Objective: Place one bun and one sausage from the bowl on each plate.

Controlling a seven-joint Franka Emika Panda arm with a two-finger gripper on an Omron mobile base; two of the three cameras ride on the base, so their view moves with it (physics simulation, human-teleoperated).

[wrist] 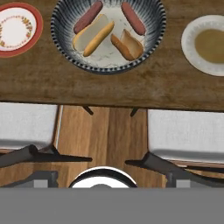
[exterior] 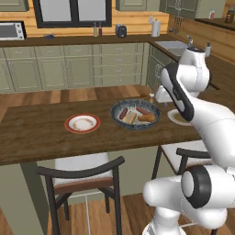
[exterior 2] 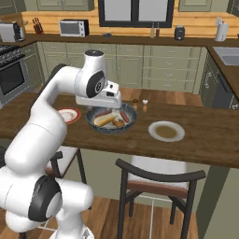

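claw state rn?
Claw: open, holding nothing; both buns and both sausages lie in the bowl.

Pale green cabinets are set beneath a dark-framed window; plank flooring is laid under two chairs.

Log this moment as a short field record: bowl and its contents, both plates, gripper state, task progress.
bowl: wide dark grey-blue bowl with pale inside, on the wooden counter between the two plates
contents: two reddish sausages and two tan buns, all inside the bowl
red plate: small red-rimmed plate, no food on it
other plate: white-rimmed plate with brown centre, no food on it
gripper: open, holding nothing
progress: nothing placed yet
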